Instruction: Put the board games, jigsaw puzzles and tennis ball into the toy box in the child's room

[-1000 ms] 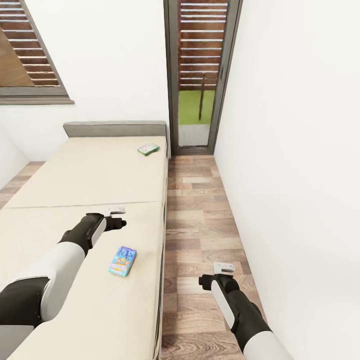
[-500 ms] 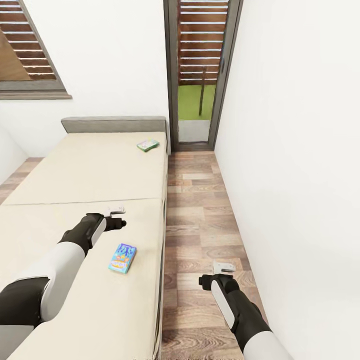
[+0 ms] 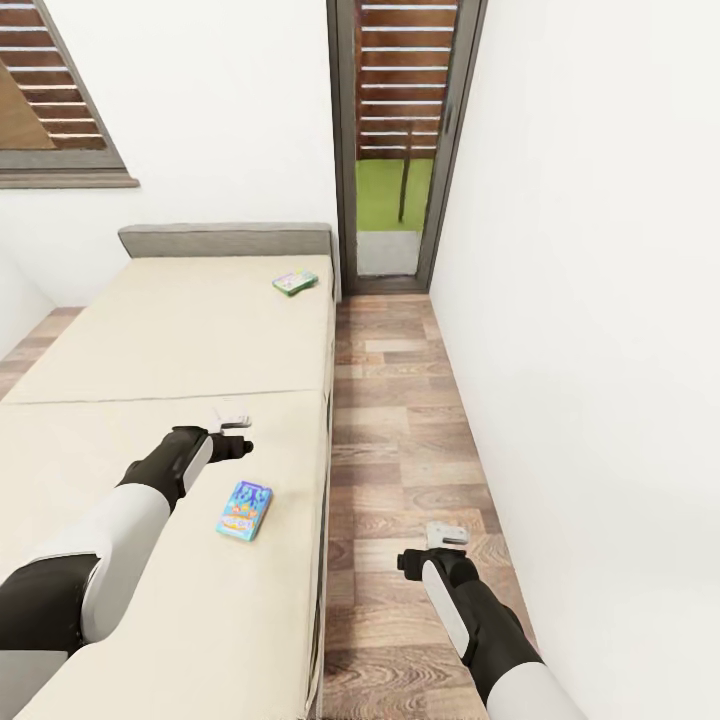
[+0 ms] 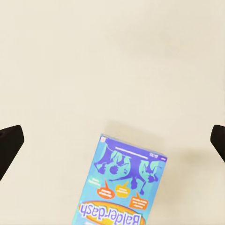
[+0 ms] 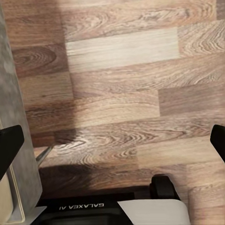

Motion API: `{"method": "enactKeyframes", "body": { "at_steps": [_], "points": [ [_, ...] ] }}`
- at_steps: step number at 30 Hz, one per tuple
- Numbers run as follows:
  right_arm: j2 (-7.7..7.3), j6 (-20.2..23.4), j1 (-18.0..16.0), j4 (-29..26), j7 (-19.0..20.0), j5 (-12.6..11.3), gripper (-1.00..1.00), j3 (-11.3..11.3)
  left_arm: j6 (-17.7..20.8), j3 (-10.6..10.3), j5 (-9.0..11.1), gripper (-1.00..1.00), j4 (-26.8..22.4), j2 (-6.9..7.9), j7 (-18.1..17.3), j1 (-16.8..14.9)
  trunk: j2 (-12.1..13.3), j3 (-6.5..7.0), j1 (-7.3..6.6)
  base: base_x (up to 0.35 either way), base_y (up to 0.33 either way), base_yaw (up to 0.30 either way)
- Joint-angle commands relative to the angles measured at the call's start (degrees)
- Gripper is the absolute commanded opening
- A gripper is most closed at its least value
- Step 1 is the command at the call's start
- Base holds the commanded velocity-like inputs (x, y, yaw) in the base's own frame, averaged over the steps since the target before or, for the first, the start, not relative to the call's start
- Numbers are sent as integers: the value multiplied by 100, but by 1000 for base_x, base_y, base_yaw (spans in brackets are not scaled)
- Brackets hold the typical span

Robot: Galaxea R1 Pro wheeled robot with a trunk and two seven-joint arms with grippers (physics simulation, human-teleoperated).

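Board games lie on the bed [image 3: 150,350], two of them. The blue board game [image 3: 245,510] lies flat on the beige mattress, near the bed's right edge, just beside the left gripper [image 3: 232,420] and a little nearer to the robot. The green board game [image 3: 295,283] lies far off, close to the grey headboard [image 3: 225,240] and well apart from the blue one. It is too small to read any words on it.

In the left wrist view the blue board game [image 4: 121,186] is cut off at the edge of the picture, so only part of its lid shows. The word Balderdash can be read on it. The two dark fingertips [image 4: 9,143] sit far out at both sides of that picture, so the left jaws are wide open with nothing between them. They hang over bare mattress and the near end of the box.

The right gripper [image 3: 447,536] hangs over the wood floor [image 3: 400,420] beside the bed, in the narrow strip between the bed and the white wall [image 3: 600,300]. Its jaws are wide open too and hold nothing. In the right wrist view the robot's base [image 5: 108,208] shows below, cut off by the picture's edge, next to the grey bed frame [image 5: 14,108].

A tall glass door [image 3: 400,140] stands at the end of the floor strip. A window [image 3: 45,100] is cut off at the picture's corner.
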Motion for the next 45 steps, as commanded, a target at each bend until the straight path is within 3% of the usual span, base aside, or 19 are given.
{"method": "enactKeyframes", "body": {
  "at_steps": [1,45],
  "points": [
    [0,15,-3,-6,-52,-55,100,9,32,37,-27,100,-9,-3,-28,-2,-4,-14,0,0,0,0],
    [0,7,-3,-6,-50,-55,100,14,22,31,-26,100,-44,5,-70,-2,-4,-431,0,0,0,0]
  ]
}}
